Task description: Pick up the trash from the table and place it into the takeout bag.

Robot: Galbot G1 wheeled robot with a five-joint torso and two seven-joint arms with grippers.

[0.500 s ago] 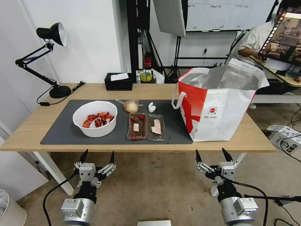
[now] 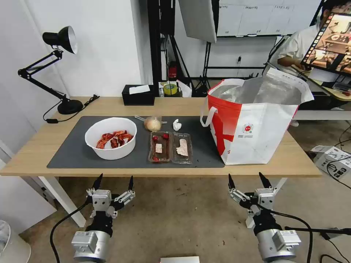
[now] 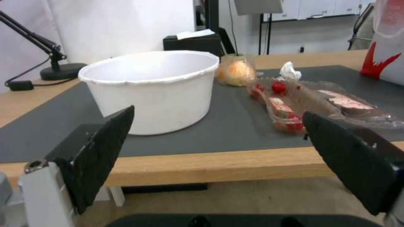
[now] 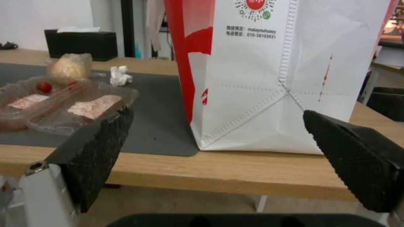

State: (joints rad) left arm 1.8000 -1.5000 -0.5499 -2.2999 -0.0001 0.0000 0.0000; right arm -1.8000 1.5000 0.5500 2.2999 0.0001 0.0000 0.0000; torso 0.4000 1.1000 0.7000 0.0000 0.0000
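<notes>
Right now your left gripper [image 2: 113, 180] and right gripper [image 2: 249, 178] both are held level in front of the near edge of the light wood table [image 2: 109, 106], each with its black fingers spread wide and holding nothing. On the dark grey mat [image 2: 73, 149] you have the white round bowl of red crayfish shells [image 2: 110, 138] ahead of the left gripper, then the clear plastic hinged tray with red scraps [image 2: 170, 147], with the clear bag holding a tan lump [image 2: 153, 124] and the small crumpled white tissue [image 2: 177, 125] just behind the tray. Ahead of your right gripper, the large white-and-red takeout bag with silver foil lining [image 2: 256, 120] stands upright and open on the table's right end, partly on the mat.
</notes>
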